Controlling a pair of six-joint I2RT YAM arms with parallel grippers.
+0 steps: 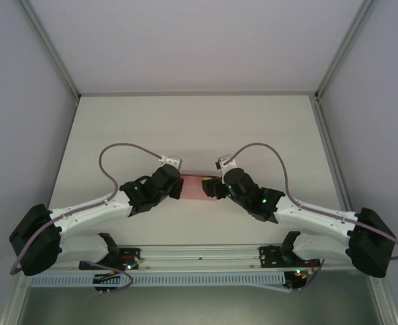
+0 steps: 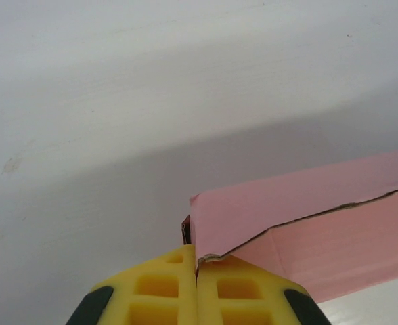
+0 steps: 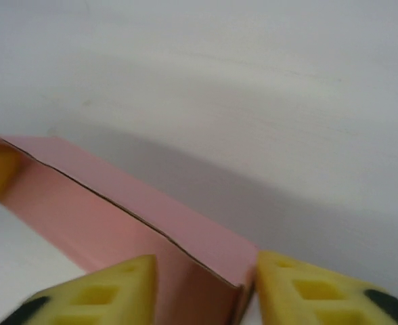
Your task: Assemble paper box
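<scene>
A: Box position?

B: One pink box (image 1: 193,187) was logged mid-table (image 1: 185,122), set between the two grippers. Its long axis was laid left to right, one end toward each arm.

A: Left gripper?

B: The left gripper (image 2: 197,257) was recorded pinched narrow on the box's left end. A corner of the thin card was held between the yellow fingers (image 2: 155,291), which were pressed together with no gap between them. From that pinch the box was seen running off to the right.

A: Right gripper?

B: The right gripper (image 3: 206,277) was found astride the opposite end. Its fingers (image 3: 307,294) were set wide, with the box end between them. Contact was suspected at one finger, but whether the card was being squeezed could not be told.

A: Nearer arm?

B: Neither was favoured. Each was judged to be at its own end.

A: Box condition?

B: A long cut edge was noted along the top, with one panel lapped over the other. The box was judged part-formed, not closed.

A: What does the coming move turn on?

B: That left-right axis, it was judged. With the left pinch used as an anchor, any fold or press would have to be worked across the axis from the right end.

A: Counts?

B: One box, two arms, two grippers and one table were tallied.
</scene>
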